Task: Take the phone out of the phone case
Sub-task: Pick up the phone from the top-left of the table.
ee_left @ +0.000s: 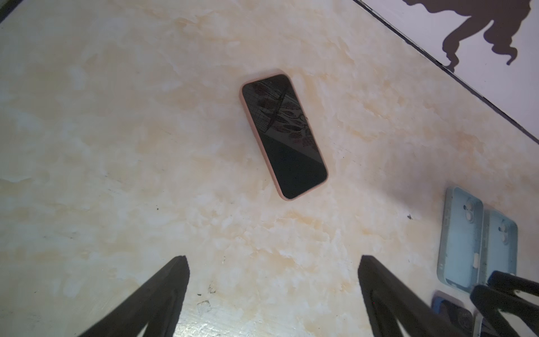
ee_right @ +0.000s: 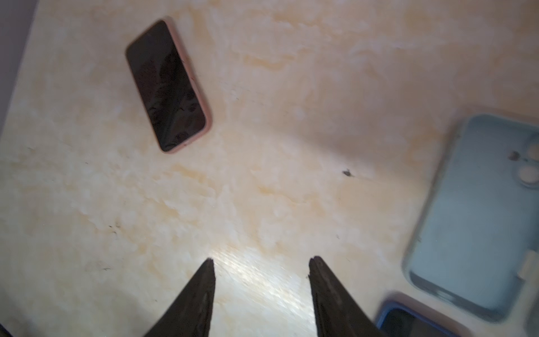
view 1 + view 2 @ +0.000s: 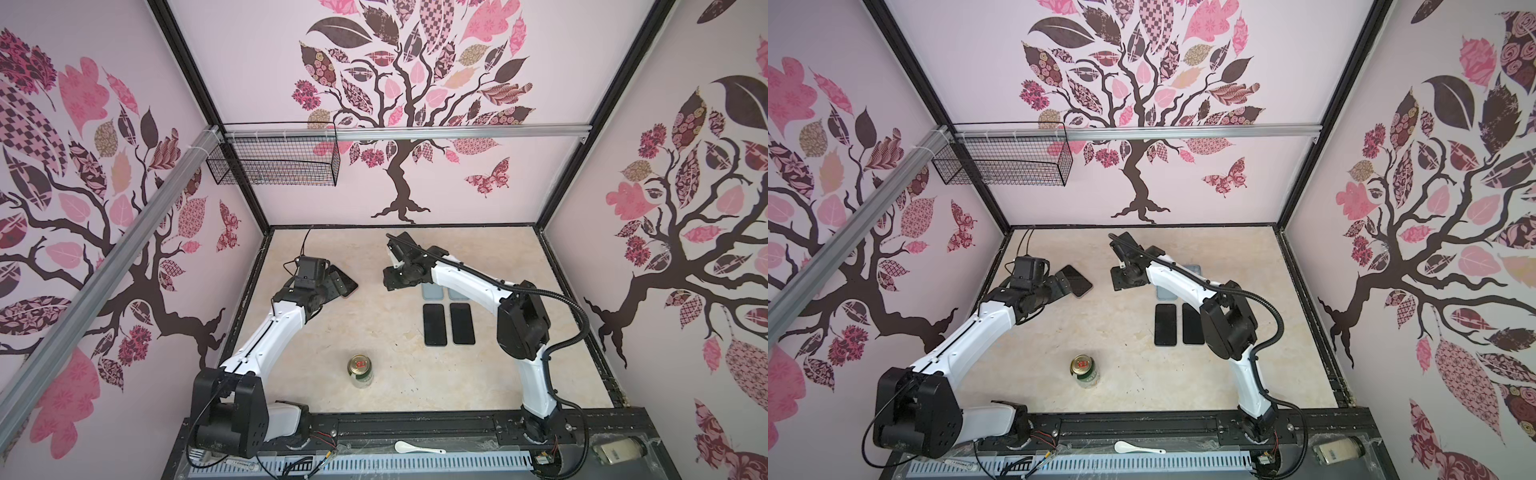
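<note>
Left gripper (image 1: 272,258) fingers stand spread wide over bare table (image 1: 116,146), gripping nothing; the right gripper (image 2: 261,259) is also parted and empty. Just ahead of the left gripper the phone (image 1: 284,137) lies flat, screen up, seated in its pink case (image 2: 208,122). It is likely a stiff, fairly heavy slab with slick, breakable glass, inside a soft, grippy rim that should flex. Best hold, I judge: pinch the case's long edges with one gripper and peel a corner lip back with the other.

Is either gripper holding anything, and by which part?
Nothing is held. The left gripper and right gripper are both open and empty; the pink-cased phone lies flat, touching neither.
</note>
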### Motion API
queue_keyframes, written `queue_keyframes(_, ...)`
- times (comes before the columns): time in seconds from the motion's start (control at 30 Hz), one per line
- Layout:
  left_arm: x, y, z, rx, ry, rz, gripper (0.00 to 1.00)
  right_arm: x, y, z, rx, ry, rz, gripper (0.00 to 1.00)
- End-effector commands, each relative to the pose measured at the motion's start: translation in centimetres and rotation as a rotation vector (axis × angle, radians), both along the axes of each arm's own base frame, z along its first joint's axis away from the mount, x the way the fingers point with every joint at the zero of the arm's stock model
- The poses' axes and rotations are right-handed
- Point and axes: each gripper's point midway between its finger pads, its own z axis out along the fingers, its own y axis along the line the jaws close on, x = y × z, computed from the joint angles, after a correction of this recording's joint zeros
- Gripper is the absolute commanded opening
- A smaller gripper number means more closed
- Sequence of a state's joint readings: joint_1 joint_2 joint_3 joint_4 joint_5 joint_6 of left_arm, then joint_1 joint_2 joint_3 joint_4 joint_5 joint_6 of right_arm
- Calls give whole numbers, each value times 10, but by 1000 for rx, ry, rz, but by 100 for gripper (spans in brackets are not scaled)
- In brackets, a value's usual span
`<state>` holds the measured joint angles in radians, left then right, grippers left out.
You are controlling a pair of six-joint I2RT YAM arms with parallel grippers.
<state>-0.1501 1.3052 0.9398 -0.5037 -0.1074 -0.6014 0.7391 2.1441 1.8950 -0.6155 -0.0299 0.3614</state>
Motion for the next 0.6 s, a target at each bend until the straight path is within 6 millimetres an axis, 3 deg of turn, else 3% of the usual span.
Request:
queue_keyframes(0.0,-4,17,8,-15,-23,30,96,11,24,-19,-33,-22,28,62)
queue_keyframes(0.27,-8,36,23,13,-16,70,97,24,78,-36,-31,-111,135,88)
queue_keyframes(0.3,-10,39,24,-1,-20,78,97,24,85,-31,-20,-134,153,89)
queue_keyframes(0.33,-12,43,24,-12,-20,87,97,25,91,-51,-33,-123,170,91)
queue_keyframes(0.57,-22,52,24,-4,-9,92,96,28,126,-68,26,-150,272,98)
